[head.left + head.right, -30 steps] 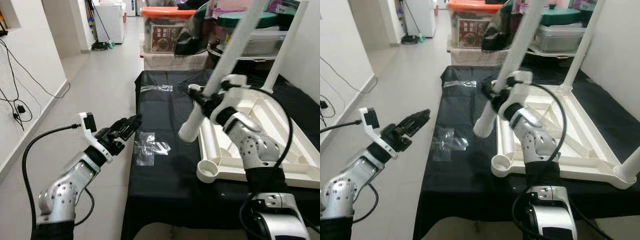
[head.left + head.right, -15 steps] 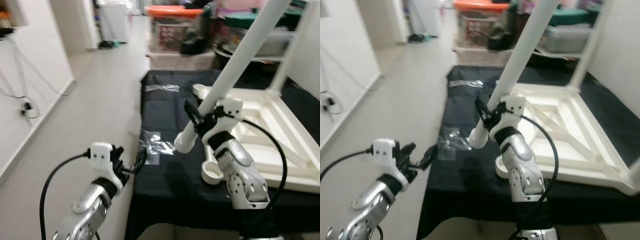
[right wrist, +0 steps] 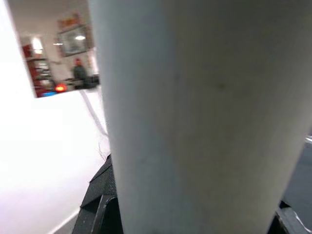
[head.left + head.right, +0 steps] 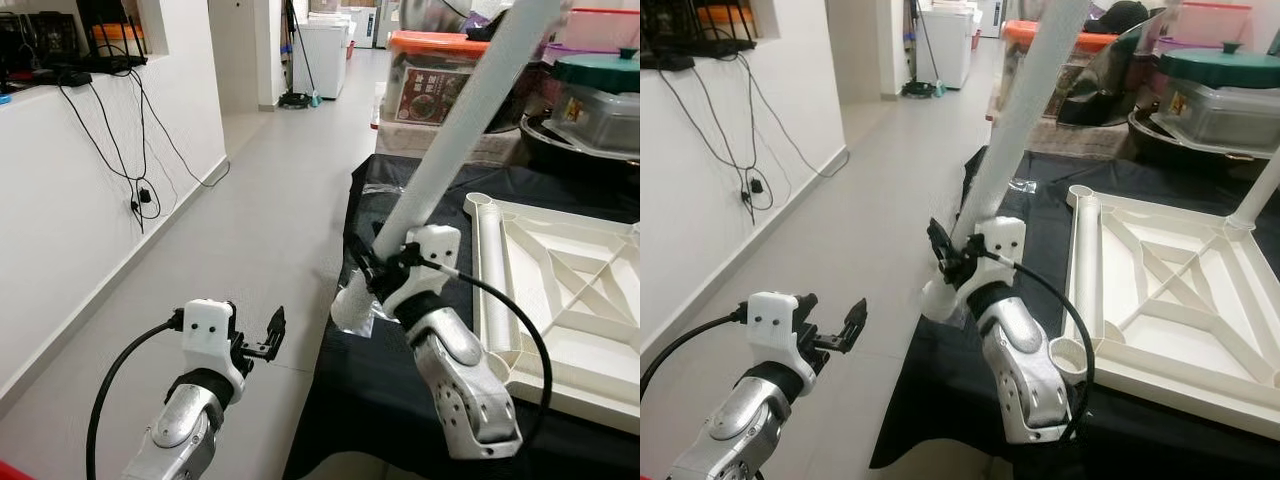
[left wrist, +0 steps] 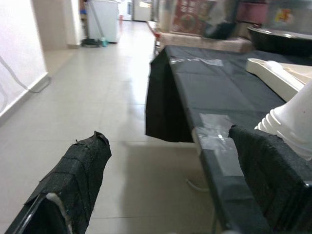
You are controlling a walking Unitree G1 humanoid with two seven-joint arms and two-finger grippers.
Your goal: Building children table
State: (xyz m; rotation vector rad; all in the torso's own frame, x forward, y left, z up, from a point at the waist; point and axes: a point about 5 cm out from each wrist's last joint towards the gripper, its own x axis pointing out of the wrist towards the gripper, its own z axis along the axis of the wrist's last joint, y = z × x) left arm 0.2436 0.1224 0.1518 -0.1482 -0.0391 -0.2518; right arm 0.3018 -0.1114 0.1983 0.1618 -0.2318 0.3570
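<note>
**Table leg held off its socket**

The right gripper (image 4: 375,272) was clamped on the white leg (image 4: 455,130) near its lower end, which hung just beside the near left corner of the upturned tabletop (image 4: 545,290), over the black cloth (image 4: 345,385). The left gripper (image 4: 268,335) stood open, well apart from the tabletop, over the floor (image 4: 250,200). Risk: the long, tilted leg could slip or miss the corner socket (image 4: 1068,354).

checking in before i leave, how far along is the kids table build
Partly built. One leg already stands in a far corner of the upside-down tabletop. The right gripper holds a white table leg tilted over the black cloth; the near corner socket is empty. The left gripper hangs open over the floor.
</note>
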